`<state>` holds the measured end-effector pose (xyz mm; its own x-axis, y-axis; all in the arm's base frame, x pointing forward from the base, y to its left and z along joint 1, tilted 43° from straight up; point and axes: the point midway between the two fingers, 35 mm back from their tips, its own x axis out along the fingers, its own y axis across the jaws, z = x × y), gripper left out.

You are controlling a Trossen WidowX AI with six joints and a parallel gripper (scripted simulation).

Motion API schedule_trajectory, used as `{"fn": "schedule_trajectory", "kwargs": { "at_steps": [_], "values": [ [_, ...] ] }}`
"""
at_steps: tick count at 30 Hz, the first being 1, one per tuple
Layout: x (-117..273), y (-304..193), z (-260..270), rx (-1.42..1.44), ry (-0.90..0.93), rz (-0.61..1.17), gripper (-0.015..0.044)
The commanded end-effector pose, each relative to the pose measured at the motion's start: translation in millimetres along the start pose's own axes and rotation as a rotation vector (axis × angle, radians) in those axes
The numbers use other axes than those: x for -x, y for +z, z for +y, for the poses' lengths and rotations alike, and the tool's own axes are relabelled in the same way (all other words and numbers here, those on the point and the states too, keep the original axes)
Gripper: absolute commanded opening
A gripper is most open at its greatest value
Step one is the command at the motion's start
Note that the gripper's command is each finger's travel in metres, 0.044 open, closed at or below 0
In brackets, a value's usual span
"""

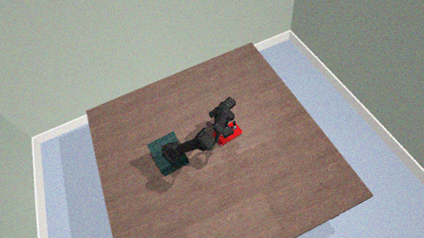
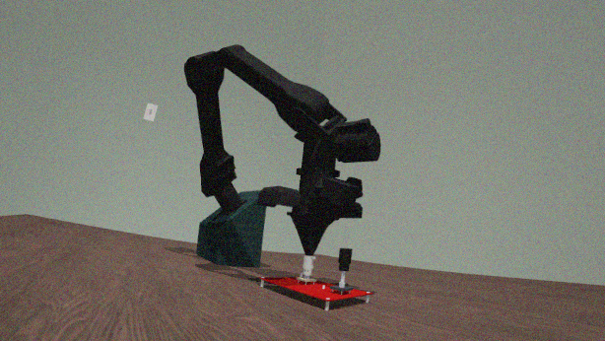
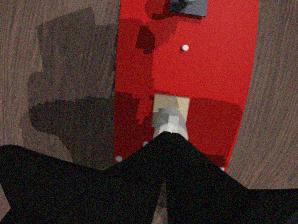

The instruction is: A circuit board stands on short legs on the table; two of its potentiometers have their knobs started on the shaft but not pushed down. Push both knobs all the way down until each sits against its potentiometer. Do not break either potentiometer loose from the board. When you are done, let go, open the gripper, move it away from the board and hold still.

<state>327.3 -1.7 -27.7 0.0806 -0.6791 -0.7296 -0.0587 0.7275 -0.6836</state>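
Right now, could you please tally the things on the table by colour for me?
Red: 1, the circuit board
White: 1, the knob under the shut gripper
Black: 1, the other knob
Dark green: 1, the arm's base block
Total: 4

The worktop [image 1: 233, 191] is a dark reddish brown with streaky wood grain running along it. On it sits a bright red circuit board [image 2: 315, 290], dotted with small white spots at its corners and middle. One knob [image 2: 308, 263] is pale, off-white to grey; the other knob [image 2: 345, 258] is black on a light grey shaft. The arm [image 2: 276, 94] and its pincer [image 2: 308, 250] are matte black throughout. The arm's base block [image 2: 232, 237] is deep teal green. Walls are a muted sage green, the floor [image 1: 391, 204] pale blue-lilac, with a whitish skirting strip.
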Motion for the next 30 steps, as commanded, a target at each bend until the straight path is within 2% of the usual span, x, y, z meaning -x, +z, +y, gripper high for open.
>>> {"fn": "schedule_trajectory", "kwargs": {
  "at_steps": [1,13,21,25,29,30],
  "values": [
    [-0.1,0.7,-0.8,-0.002,-0.002,-0.001,0.0000],
    [16.3,0.7,-0.7,-0.002,-0.001,-0.001,0.0000],
    [11.2,-0.5,-1.1,0.004,-0.005,0.003,0.0210],
    [20.8,-0.9,8.5,-0.036,0.006,-0.010,0.0105],
    [23.2,3.2,8.7,0.097,0.006,-0.011,0.0000],
    [23.7,4.2,8.7,0.132,0.005,-0.011,0.0000]
  ]
}}
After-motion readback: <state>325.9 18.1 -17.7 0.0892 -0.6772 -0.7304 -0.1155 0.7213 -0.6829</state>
